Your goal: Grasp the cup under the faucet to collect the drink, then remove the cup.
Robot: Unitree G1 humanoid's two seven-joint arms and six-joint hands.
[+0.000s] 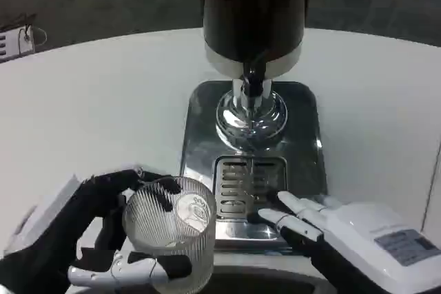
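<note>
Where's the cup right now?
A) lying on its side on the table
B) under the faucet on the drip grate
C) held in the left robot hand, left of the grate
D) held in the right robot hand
C: the left robot hand grips the cup, which sits left of the grate.

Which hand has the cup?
The left hand: its fingers wrap the ribbed clear cup, left of the drip grille. The right hand hovers above the dispenser's tray, holding nothing.

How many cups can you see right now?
1. A clear ribbed cup is held in the left hand, left of the dispenser's drip grate, not under the faucet. The dispenser could hide others behind it.
</note>
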